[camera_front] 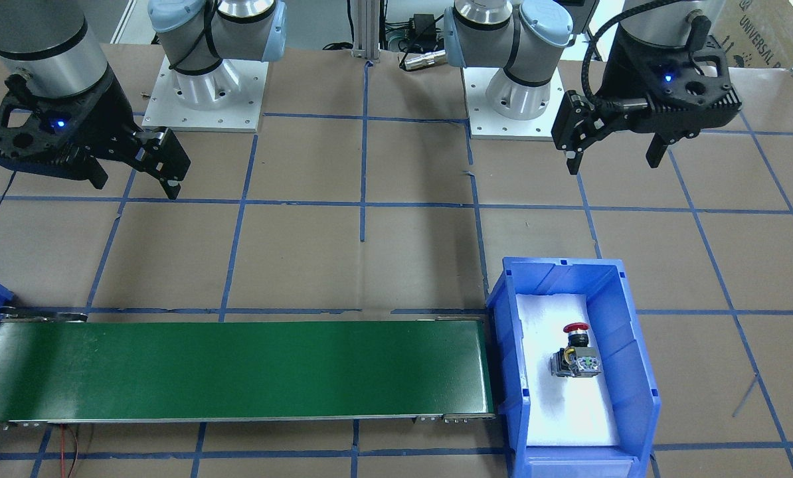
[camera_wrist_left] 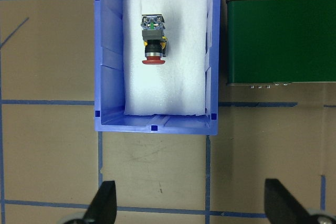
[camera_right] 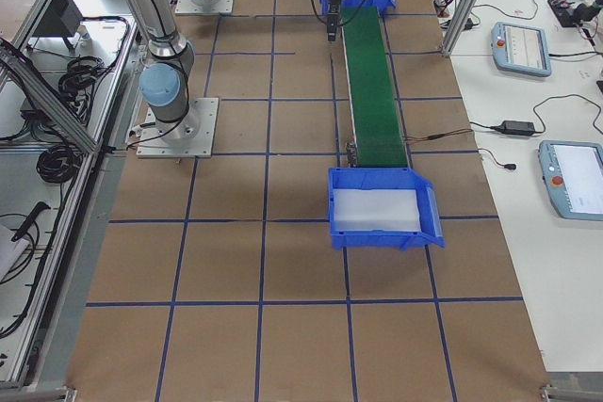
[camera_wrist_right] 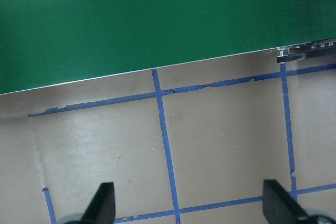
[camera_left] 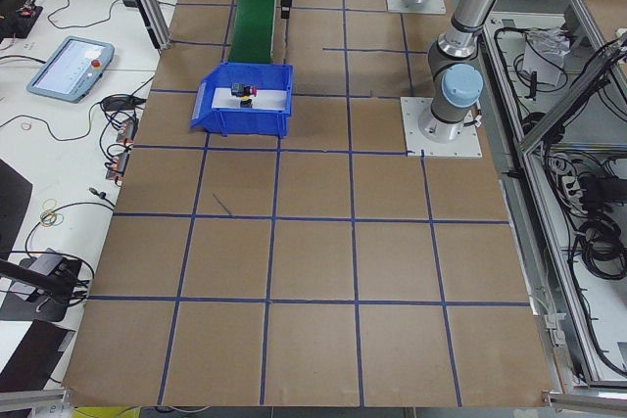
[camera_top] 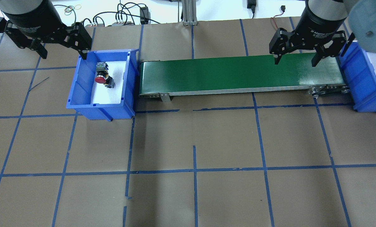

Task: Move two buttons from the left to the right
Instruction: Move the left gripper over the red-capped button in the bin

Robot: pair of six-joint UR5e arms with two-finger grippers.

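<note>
My left pincer (camera_top: 65,56) hangs raised, fingers apart, near the left blue bin (camera_top: 81,94). The 2 buttons (camera_top: 101,77) lie lower inside it, touching each other, clear of my fingers. My right pincer (camera_top: 295,62), also apart, hovers beside the green belt (camera_top: 225,74), well apart from them.

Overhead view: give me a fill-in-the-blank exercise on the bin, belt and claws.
The red-capped button lies in the bin on the robot's ____ side.
The conveyor belt is ____ in colour.
The left claw and right claw are both ____.
Missing words: left; green; open.
</note>
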